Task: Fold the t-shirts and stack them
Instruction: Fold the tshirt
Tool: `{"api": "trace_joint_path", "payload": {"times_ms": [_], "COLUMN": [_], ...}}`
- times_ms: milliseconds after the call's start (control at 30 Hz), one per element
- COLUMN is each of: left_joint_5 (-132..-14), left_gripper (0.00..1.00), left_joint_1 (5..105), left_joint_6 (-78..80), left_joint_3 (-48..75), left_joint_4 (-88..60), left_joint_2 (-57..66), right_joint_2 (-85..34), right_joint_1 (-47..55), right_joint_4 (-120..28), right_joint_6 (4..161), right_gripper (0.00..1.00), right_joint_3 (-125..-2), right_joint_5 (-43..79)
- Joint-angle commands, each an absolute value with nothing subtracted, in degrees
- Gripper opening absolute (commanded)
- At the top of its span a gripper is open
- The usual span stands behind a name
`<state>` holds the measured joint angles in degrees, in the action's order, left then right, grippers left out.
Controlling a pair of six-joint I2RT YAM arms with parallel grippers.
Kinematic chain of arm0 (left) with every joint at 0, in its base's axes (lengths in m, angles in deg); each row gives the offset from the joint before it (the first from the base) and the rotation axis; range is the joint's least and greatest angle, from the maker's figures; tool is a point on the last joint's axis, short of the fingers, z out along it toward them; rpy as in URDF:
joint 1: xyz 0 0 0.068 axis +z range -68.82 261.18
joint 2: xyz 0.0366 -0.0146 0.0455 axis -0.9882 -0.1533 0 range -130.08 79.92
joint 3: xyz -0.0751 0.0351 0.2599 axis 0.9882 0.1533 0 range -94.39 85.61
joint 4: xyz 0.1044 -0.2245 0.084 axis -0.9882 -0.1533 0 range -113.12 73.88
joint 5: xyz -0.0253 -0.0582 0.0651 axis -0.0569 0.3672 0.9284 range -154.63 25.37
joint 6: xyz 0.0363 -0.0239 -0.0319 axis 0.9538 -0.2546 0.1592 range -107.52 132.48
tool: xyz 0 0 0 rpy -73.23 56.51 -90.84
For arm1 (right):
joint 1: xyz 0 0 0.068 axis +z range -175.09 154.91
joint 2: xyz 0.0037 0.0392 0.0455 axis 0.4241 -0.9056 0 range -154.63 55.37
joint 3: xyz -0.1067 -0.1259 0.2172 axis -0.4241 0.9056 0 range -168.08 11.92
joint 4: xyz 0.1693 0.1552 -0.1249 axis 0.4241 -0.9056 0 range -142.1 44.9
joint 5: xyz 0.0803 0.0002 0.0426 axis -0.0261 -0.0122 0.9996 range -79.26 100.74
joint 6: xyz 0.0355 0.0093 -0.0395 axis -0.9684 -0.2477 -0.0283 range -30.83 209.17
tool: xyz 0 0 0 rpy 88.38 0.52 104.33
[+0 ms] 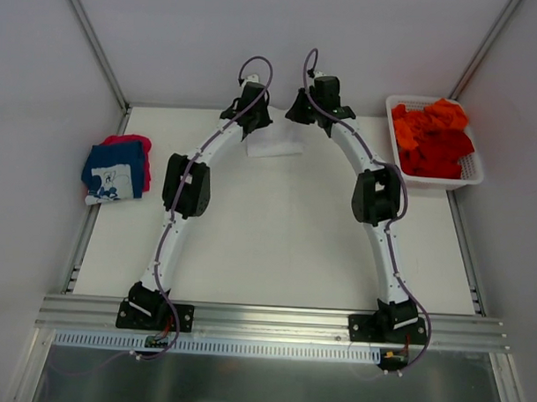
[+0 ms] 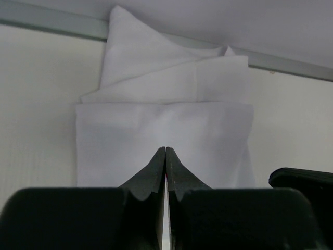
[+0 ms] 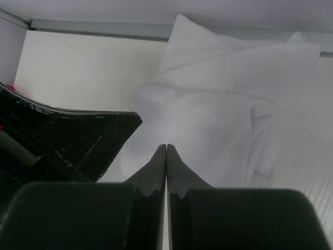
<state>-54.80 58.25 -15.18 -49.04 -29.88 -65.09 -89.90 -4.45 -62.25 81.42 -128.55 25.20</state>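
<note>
Orange-red t-shirts (image 1: 434, 136) fill basket (image 1: 438, 182) — left gripper (image 2: 165, 151), right gripper (image 3: 166, 148) closed at white t-shirt (image 2: 156, 127).

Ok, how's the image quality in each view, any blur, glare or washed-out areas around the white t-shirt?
Top external view: sharp, evenly lit, but the white t-shirt blends into the pale table. Left wrist view: the left gripper is dark and blurred up close; soft shading shows the folds. Right wrist view: dimmer, right gripper likewise blurred.

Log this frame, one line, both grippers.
left gripper: shut at white t-shirt | right gripper: shut, same shirt | pinch: unclear | navy t-shirt: folded, left side | basket: orange t-shirts
</note>
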Motion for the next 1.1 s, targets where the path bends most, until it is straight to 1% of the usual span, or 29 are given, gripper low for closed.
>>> {"api": "trace_joint_path", "payload": {"times_ms": [0,200,333,433,467,500,533,567,600,700,733,767,800,833,867,933,1033,1067], "left_joint_5": [-61.5,-62.5,-62.3,-61.8,-61.2,-60.8,-60.2,-59.4,-58.7,-54.3,-54.1,-54.8,-55.0,-54.5,-53.0,-51.6,-50.7,-50.7], "left_gripper": [0.0,0.0,0.0,0.0,0.0,0.0,0.0,0.0,0.0,0.0,0.0,0.0,0.0,0.0,0.0,0.0,0.0,0.0], "left_joint_1": [59.8,59.5,58.5,57.8,57.2,56.7,56.2,55.5,54.2,51.1,50.3,49.6,48.2,47.3,46.4,43.6,39.7,38.7], "left_joint_6": [-19.9,-23.4,-24.1,-25.0,-25.3,-25.7,-25.8,-25.8,-26.4,-29.0,-29.8,-30.4,-31.1,-32.2,-33.0,-35.4,-38.9,-40.1], "left_joint_3": [-49.1,-41.8,-40.3,-36.5,-34.9,-31.2,-29.4,-27.5,-23.2,-13.6,-11.3,-6.3,-3.9,-1.3,3.7,8.8,18.3,23.7], "left_joint_4": [-30.6,-33.9,-38.0,-40.8,-41.1,-41.2,-41.2,-41.3,-41.3,-41.4,-41.4,-41.3,-41.3,-41.3,-41.3,-40.6,-39.6,-39.3], "left_joint_2": [-66.9,-64.8,-64.2,-62.9,-62.2,-60.5,-59.7,-58.7,-57.6,-51.1,-49.7,-48.5,-45.7,-44.4,-42.9,-38.5,-33.0,-31.5], "right_joint_2": [-94.4,-94.3,-93.6,-91.3,-88.3,-86.3,-84.3,-80.1,-78.2,-71.1,-69.5,-66.0,-64.2,-62.2,-60.2,-54.5,-47.5,-45.9], "right_joint_1": [-5.4,-4.8,-3.2,-1.5,-0.8,0.6,1.4,2.1,3.5,5.5,5.9,6.6,7.1,7.5,8.6,9.9,13.9,14.7], "right_joint_4": [-64.8,-71.5,-79.4,-82.5,-82.5,-82.2,-80.6,-79.4,-78.4,-73.7,-71.2,-69.8,-67.0,-65.8,-64.5,-62.1,-60.8,-61.0], "right_joint_6": [77.0,75.5,77.7,79.3,80.6,81.2,81.8,82.0,81.8,80.0,79.5,78.7,78.2,77.7,77.0,75.6,73.4,73.0], "right_gripper": [0.01,0.0,0.0,0.01,0.0,0.0,0.0,0.0,0.0,0.0,0.0,0.0,0.0,0.0,0.0,0.0,0.0,0.0], "right_joint_3": [-131.1,-126.4,-124.8,-119.5,-116.8,-110.6,-106.9,-103.2,-96.1,-85.5,-78.9,-75.6,-72.3,-65.8,-62.9,-55.2,-47.4,-45.8], "right_joint_5": [29.6,31.7,29.0,26.0,25.2,22.7,21.2,20.2,19.0,17.3,17.2,17.2,17.2,17.0,16.8,15.1,12.6,11.1]}}
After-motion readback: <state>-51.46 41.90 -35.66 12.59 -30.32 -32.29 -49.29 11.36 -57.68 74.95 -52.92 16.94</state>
